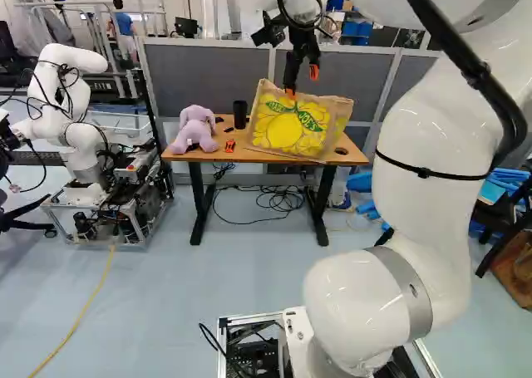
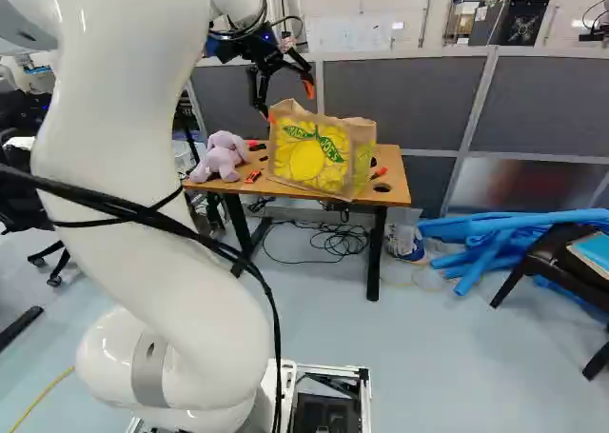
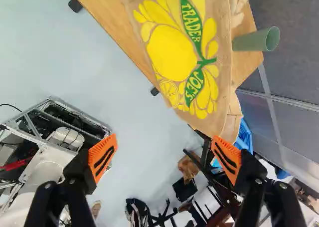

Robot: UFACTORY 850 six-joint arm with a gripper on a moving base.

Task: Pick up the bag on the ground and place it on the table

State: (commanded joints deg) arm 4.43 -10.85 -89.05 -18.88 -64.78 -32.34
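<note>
The gripper [image 1: 302, 81] hangs above the table [image 1: 189, 153], by the upper edge of the bag [image 1: 287, 129]. That tan bag with yellow fruit and green leaves stands on the tabletop, leaning a little, its front edge near the table's front. In the wrist view the gripper [image 3: 165, 158] is open, orange pads far apart and nothing between them. The bag [image 3: 174, 57] lies ahead of it there, one corner close to one finger; whether they touch I cannot tell.
A purple plush toy [image 1: 197, 129], a dark cup [image 1: 240, 115] and a small red item [image 1: 230, 146] share the tabletop. Another robot [image 1: 75, 137] stands at the left of the left base view. Grey partitions [image 2: 409, 95] rise behind; blue tubes [image 2: 504, 238] and a chair [image 2: 557, 262] are to the right.
</note>
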